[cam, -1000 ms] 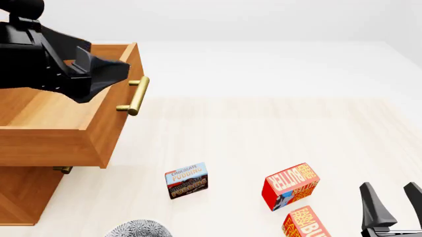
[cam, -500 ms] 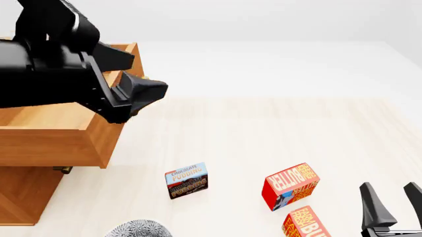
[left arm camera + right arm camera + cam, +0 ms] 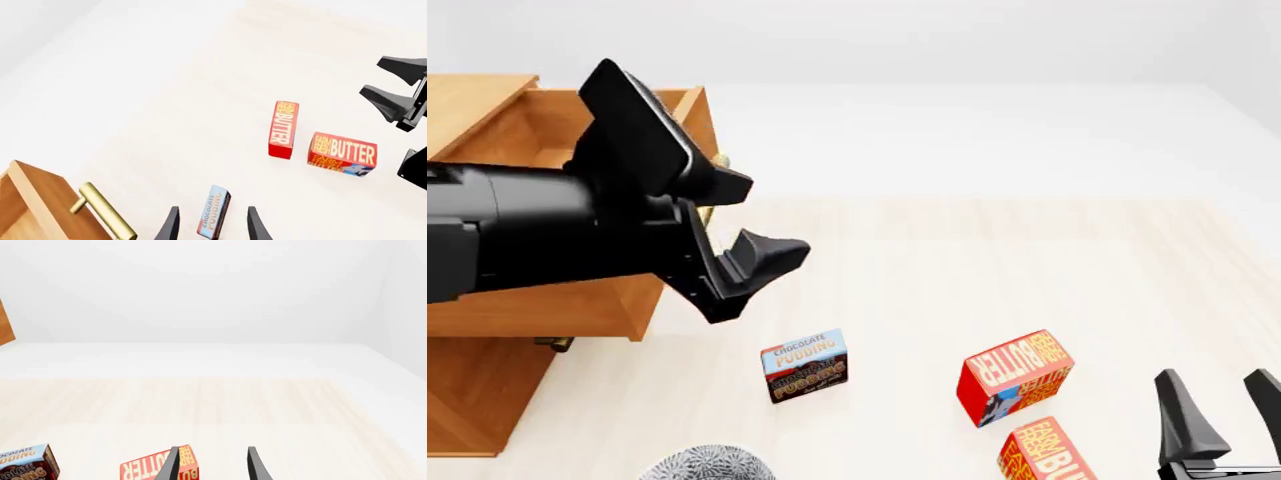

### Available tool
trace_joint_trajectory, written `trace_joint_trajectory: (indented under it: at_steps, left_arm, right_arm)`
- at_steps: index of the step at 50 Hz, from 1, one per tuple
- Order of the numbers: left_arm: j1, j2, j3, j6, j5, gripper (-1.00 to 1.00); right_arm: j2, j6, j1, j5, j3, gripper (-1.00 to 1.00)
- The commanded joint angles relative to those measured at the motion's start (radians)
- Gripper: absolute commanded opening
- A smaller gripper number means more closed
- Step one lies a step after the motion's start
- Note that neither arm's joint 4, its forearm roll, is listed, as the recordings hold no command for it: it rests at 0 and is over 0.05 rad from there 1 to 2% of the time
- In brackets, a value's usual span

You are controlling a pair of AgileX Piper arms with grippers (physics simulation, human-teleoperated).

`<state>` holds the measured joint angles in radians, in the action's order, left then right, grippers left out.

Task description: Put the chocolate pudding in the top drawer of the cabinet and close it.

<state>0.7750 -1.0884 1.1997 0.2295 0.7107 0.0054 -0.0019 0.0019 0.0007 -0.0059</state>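
Pale wooden table [image 3: 988,260] carries all items. Left pincer [image 3: 741,220], fingers apart and empty, hovers above the chocolate pudding [image 3: 805,366], which stands just beside the open top drawer [image 3: 627,270]. Risk: a misaligned descent could topple the narrow box or clip the brass handle [image 3: 107,217]. Right pincer [image 3: 1225,415] sits apart, idle.

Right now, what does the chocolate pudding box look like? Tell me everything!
The chocolate pudding is a small flat box, probably cardboard, with a light blue top band and a dark brown lower part, lettered "CHOCOLATE PUDDING". It stands on edge on the pale wooden table, slightly tilted, near the front. Nothing grips or touches it. The left gripper hangs open above it, and in the left wrist view the box shows between the fingertips.
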Motion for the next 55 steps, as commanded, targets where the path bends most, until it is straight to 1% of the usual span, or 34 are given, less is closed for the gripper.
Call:
trace_joint_trajectory:
  at_steps: [1, 3, 4, 6, 8, 12, 14, 15, 23, 25, 26, 28, 29, 31, 34, 37, 44, 47, 49, 53, 54, 55]
  left_arm:
    - [0.021, -0.016, -0.089, 0.017, -0.062, 1.0]
    - [0.044, -0.032, -0.083, -0.015, -0.063, 1.0]
    - [0.034, -0.028, -0.093, -0.002, -0.07, 1.0]
    - [0.059, -0.038, -0.092, -0.019, -0.072, 1.0]
    - [0.052, -0.037, -0.108, -0.008, -0.083, 1.0]
    - [0.06, -0.049, -0.112, -0.035, -0.091, 1.0]
    - [0.054, -0.048, -0.128, -0.023, -0.103, 1.0]
    - [0.068, -0.053, -0.133, -0.033, -0.107, 1.0]
    - [0.056, -0.069, -0.178, -0.038, -0.148, 1.0]
    - [0.061, -0.074, -0.179, -0.051, -0.151, 1.0]
    - [0.073, -0.084, -0.174, -0.075, -0.148, 1.0]
    - [0.057, -0.082, -0.193, -0.05, -0.165, 1.0]
    - [0.066, -0.088, -0.187, -0.066, -0.163, 1.0]
    - [0.056, -0.088, -0.193, -0.057, -0.168, 1.0]
    - [0.057, -0.095, -0.2, -0.061, -0.177, 1.0]
    - [0.048, -0.104, -0.225, -0.048, -0.199, 1.0]
    - [0.017, -0.112, -0.235, -0.027, -0.209, 1.0]
    - [0.017, -0.136, -0.235, -0.052, -0.208, 1.0]
    - [0.01, -0.131, -0.252, -0.022, -0.22, 1.0]
    - [-0.005, -0.134, -0.259, -0.01, -0.226, 1.0]
    - [-0.028, -0.132, -0.272, 0.016, -0.236, 1.0]
    - [-0.028, -0.132, -0.272, 0.016, -0.236, 1.0]
  right_arm:
    - [0.0, 0.0, 0.0, 0.0, 0.0, 1.0]
    - [0.0, 0.0, 0.0, 0.0, 0.0, 1.0]
    - [0.0, 0.0, 0.0, 0.0, 0.0, 1.0]
    - [0.0, 0.0, 0.0, 0.0, 0.0, 1.0]
    - [0.0, 0.0, 0.0, 0.0, 0.0, 1.0]
    - [0.0, 0.0, 0.0, 0.0, 0.0, 1.0]
    - [0.0, 0.0, 0.0, 0.0, 0.0, 1.0]
    - [0.0, 0.0, 0.0, 0.0, 0.0, 1.0]
    - [0.0, 0.0, 0.0, 0.0, 0.0, 1.0]
    - [0.0, 0.0, 0.0, 0.0, 0.0, 1.0]
    - [0.0, 0.0, 0.0, 0.0, 0.0, 1.0]
    - [0.0, 0.0, 0.0, 0.0, 0.0, 1.0]
    - [0.0, 0.0, 0.0, 0.0, 0.0, 1.0]
    - [0.0, 0.0, 0.0, 0.0, 0.0, 1.0]
    - [0.0, 0.0, 0.0, 0.0, 0.0, 1.0]
    - [0.0, 0.0, 0.0, 0.0, 0.0, 1.0]
    - [0.0, 0.0, 0.0, 0.0, 0.0, 1.0]
    - [0.0, 0.0, 0.0, 0.0, 0.0, 1.0]
    - [0.0, 0.0, 0.0, 0.0, 0.0, 1.0]
    - [0.0, 0.0, 0.0, 0.0, 0.0, 1.0]
    - [0.0, 0.0, 0.0, 0.0, 0.0, 1.0]
    - [0.0, 0.0, 0.0, 0.0, 0.0, 1.0]
